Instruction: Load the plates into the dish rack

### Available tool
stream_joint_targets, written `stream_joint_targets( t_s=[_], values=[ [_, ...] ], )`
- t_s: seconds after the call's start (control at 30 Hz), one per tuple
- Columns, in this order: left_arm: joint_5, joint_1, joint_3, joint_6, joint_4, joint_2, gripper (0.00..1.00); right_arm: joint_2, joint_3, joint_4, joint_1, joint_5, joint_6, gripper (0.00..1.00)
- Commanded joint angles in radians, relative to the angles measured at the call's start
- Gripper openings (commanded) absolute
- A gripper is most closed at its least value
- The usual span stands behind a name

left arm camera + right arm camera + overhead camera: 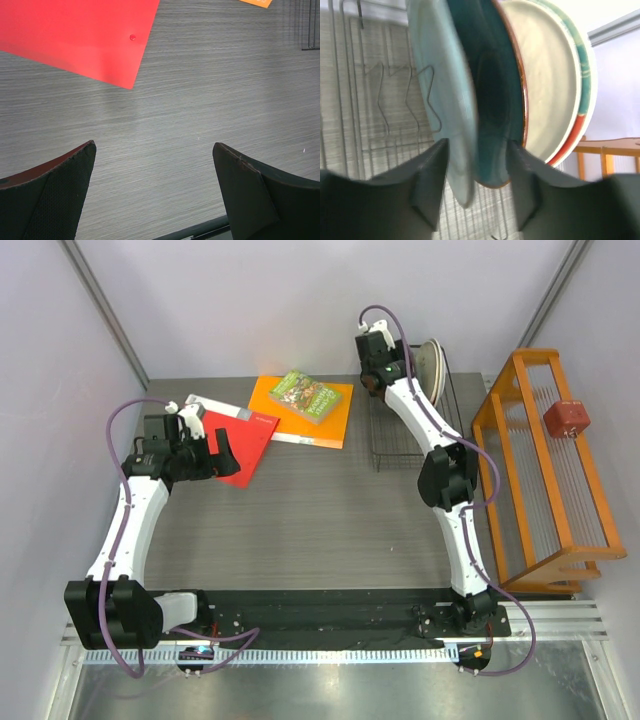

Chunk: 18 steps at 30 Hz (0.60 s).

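Note:
Four plates stand on edge at the back of the black wire dish rack (pixel 415 435), seen as a stack (pixel 433 358) from above. In the right wrist view they are the grey-green plate (pixel 440 75), the dark teal plate (pixel 495 90), the cream plate (pixel 545 85) and the red plate's rim (pixel 576 134), over the rack's wires (pixel 380 100). My right gripper (pixel 477 150) is open, its jaws straddling the rims of the grey-green and dark teal plates; it also shows from above (pixel 385 375). My left gripper (pixel 154 150) is open and empty above the bare table, near the red book (pixel 80 35).
A red book (pixel 238 445), an orange book (pixel 325 425) and a green one on top (pixel 305 395) lie at the back of the table. An orange wooden rack (pixel 545 470) with a red cube (pixel 566 420) stands at the right edge.

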Motion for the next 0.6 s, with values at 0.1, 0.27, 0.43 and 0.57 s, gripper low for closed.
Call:
stream_joint_targets(
  t_s=[0.1,0.27,0.43,0.57],
  values=[
    [-0.024,-0.002,0.001,0.008,0.028,-0.030,0.99,-0.116,0.034,0.073,0.023,0.026,-0.030,0.66],
    [-0.035,-0.004,0.027,0.015,0.030,-0.029,0.99,-0.193,0.025,0.076,0.081,0.007,-0.058,0.70],
    [-0.036,-0.004,0.062,0.024,0.019,-0.030,0.99,-0.280,-0.009,0.079,0.121,0.010,-0.061,0.71],
    [-0.035,-0.004,0.068,0.030,0.007,-0.047,0.99,-0.333,-0.035,0.079,0.140,0.012,-0.076,0.71]
  ],
)
